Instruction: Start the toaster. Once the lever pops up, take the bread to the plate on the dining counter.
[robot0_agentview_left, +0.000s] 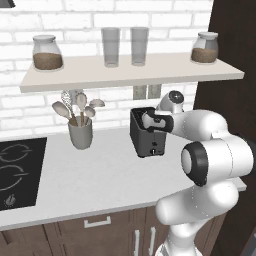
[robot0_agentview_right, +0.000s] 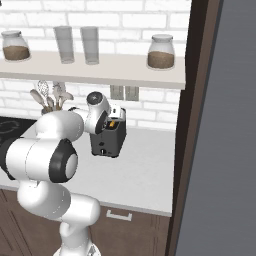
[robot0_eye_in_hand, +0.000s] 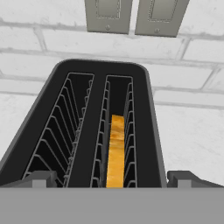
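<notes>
Dark grey toaster: boxy, two wire-racked slots on top, small round knob low on its front face. It stands on the pale countertop against the white brick wall, just below a pair of grey wall switches.

Bread: one golden-tan slice, set on edge in the right-hand slot as the hand view shows it. Its top edge sits low between the rack wires (in the right base view an orange sliver shows at the toaster's top); the other slot is bare. Whether the lever is down or up cannot be told.

Gripper: fingers spread wide, holding nothing, one dark tip at either side of the toaster's near end in the hand view. It hovers above the slots, looking down into them; contact with the toaster cannot be told.

Arm: folded at the elbow, forearm reaching in from the right of the left base view, wrist bent downward over the toaster.

Nearby, not of the task: grey utensil cup with spoons and a whisk, beside an induction hob; a shelf carrying two jars and two glasses.

Stage, as judged: early, bread not yet lifted.
</notes>
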